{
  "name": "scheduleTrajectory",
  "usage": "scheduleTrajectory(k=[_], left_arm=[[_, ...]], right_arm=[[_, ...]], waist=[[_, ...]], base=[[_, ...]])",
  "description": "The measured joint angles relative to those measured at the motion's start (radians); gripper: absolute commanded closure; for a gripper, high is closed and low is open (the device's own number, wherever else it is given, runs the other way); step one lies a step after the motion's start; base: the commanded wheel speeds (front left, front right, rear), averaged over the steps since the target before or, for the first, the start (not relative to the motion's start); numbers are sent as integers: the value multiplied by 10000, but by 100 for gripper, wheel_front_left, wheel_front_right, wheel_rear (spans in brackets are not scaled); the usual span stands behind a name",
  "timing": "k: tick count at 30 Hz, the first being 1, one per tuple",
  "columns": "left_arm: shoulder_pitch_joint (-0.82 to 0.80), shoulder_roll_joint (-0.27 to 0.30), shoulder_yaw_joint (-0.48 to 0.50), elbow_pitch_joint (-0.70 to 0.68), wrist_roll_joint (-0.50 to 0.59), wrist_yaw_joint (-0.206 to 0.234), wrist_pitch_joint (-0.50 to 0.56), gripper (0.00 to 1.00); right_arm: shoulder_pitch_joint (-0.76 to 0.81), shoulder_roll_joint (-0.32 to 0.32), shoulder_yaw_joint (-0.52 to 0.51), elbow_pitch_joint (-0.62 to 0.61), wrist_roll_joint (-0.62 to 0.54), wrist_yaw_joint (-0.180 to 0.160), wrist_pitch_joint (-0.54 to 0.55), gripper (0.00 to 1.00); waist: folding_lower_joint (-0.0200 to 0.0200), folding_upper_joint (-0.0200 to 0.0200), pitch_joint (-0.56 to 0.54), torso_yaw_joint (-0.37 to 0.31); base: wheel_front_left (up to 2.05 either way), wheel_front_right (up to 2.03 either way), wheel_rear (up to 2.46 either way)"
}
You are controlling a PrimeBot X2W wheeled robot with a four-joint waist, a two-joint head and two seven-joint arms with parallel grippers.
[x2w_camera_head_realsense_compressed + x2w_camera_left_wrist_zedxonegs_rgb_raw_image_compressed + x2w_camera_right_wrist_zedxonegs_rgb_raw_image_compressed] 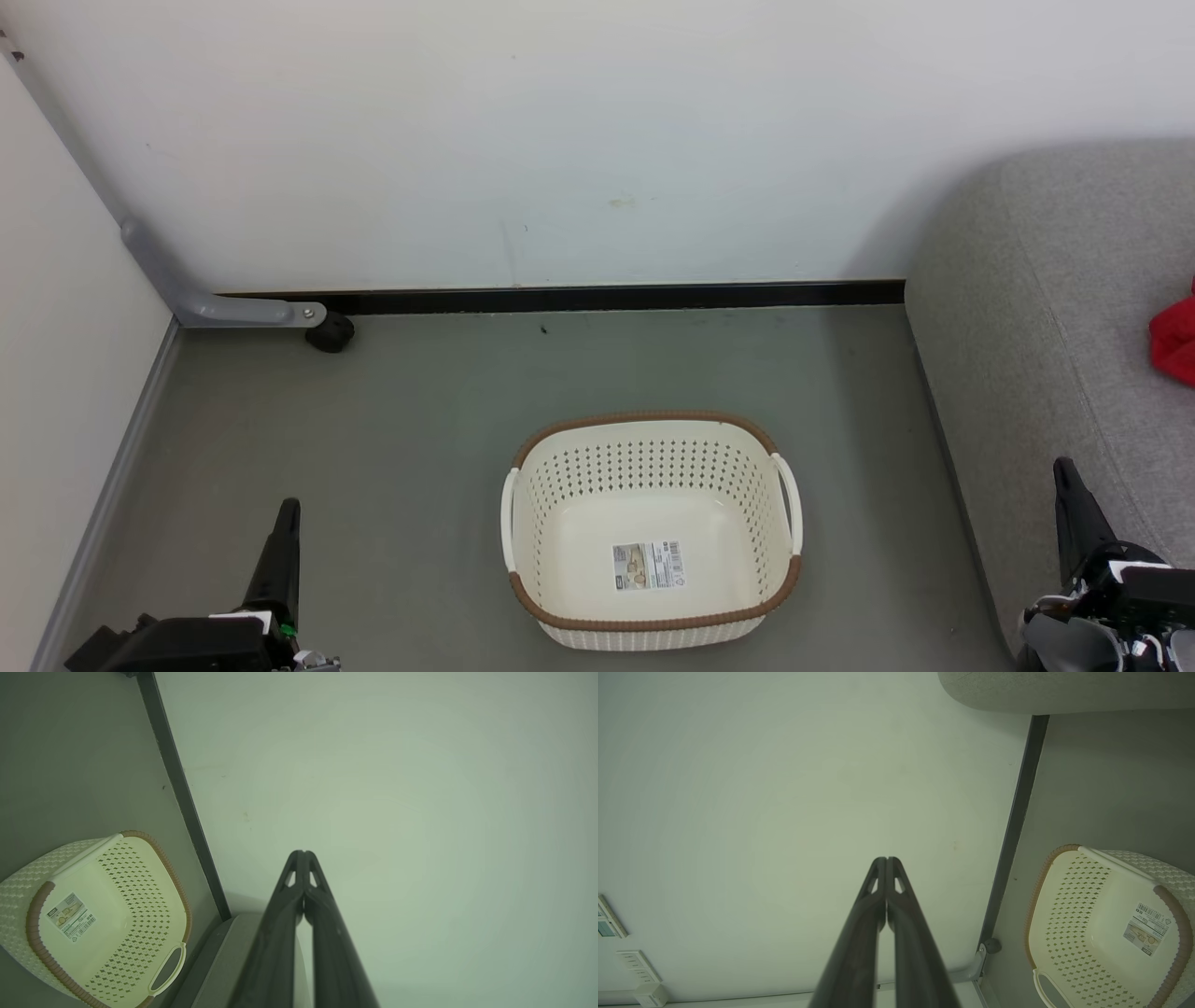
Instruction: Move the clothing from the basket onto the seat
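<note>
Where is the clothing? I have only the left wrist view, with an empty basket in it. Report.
Observer: A red garment lies on the sofa, cut off by the head view's right edge.
Operator: Check the right gripper.
Observer: The right gripper is shut and holds nothing.
</note>
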Motion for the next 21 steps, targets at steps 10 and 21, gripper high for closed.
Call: scheduleTrajectory(k=[10,21], left_arm=[[0,0,0,-4,-10,0,0,100],[0,-2,0,-4,-10,0,0,100]], right_arm=[[0,0,2,0,0,0,0,100],[0,0,2,-2,0,0,0,100]], waist=[[0,0,0,0],[0,1,0,0]], base=[[0,0,0],[0,0,0]])
